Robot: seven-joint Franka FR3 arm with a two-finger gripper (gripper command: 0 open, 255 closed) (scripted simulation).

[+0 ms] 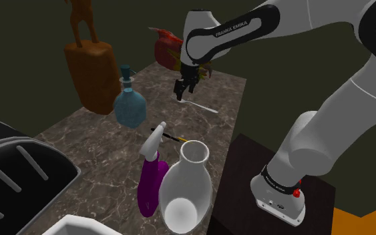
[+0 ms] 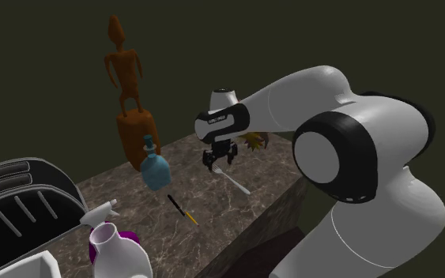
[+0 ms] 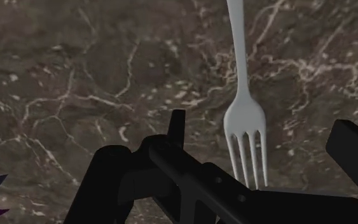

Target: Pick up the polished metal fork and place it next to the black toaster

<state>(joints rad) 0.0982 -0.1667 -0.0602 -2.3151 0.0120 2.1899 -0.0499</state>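
If marble, veined counter (image 1: 103, 137), olive walls (image 2: 39, 63)

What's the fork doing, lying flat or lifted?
Lying flat: the fork rests on the marbled counter, its tines between the open jaws of the gripper, which do not touch it.

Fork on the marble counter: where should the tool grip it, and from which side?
Probably the slim neck just behind the tines, from straight above: the fork lies flat, so the open tool should close across its narrow width.
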